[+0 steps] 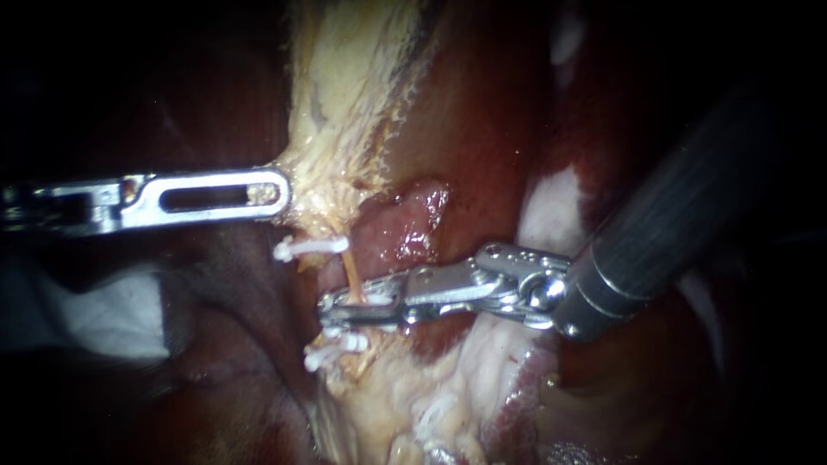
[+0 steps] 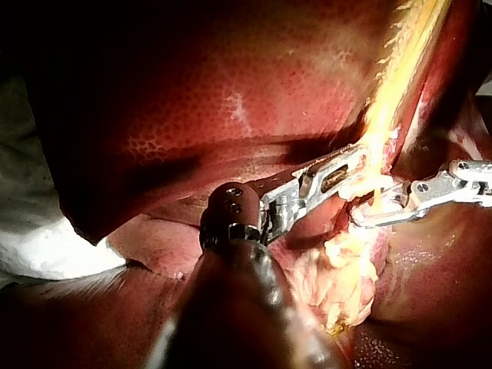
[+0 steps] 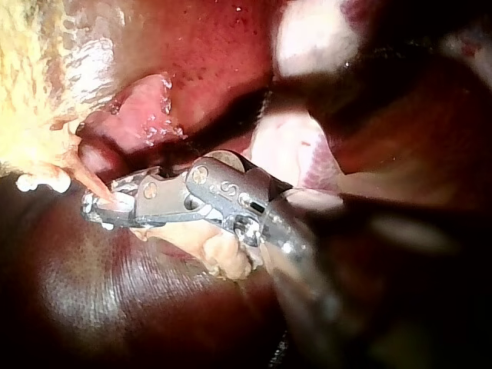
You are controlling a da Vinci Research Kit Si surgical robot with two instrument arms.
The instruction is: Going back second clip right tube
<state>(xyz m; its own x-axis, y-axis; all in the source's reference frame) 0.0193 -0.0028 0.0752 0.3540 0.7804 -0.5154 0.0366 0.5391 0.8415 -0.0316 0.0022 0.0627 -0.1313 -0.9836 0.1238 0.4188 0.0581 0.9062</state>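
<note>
right instrument point(image 1: 332, 314) comes in from the upper right, shaft over the liver point(image 1: 482, 129), tip on the thin orange tube point(image 1: 348, 269). its jaws lie close together, clamped across the tube with a white clip point(image 1: 376, 298) between them; only a sliver of gap shows along their length and the tips seem to meet. right wrist view agrees: a white sliver between the two jaws, the tube running down into them. two more white clips sit by the tube, upper clip point(image 1: 310, 248) just above the jaws and lower clip point(image 1: 336, 349) just below, both clear of the metal. the tube's long axis runs from the pale yellow tissue point(image 1: 345, 103) down toward the lower clip, roughly crosswise to the jaws. left instrument point(image 1: 280, 191) reaches in from the left, jaws closed on the edge of that pale tissue; it is near the tube but not touching it. judgement: backing out calls for the jaws to let go first, then a retreat along the shaft's own line toward the upper right, straight off the tube. risk: any sideways drag could tug the thin tube or catch a neighbouring clip.
</note>
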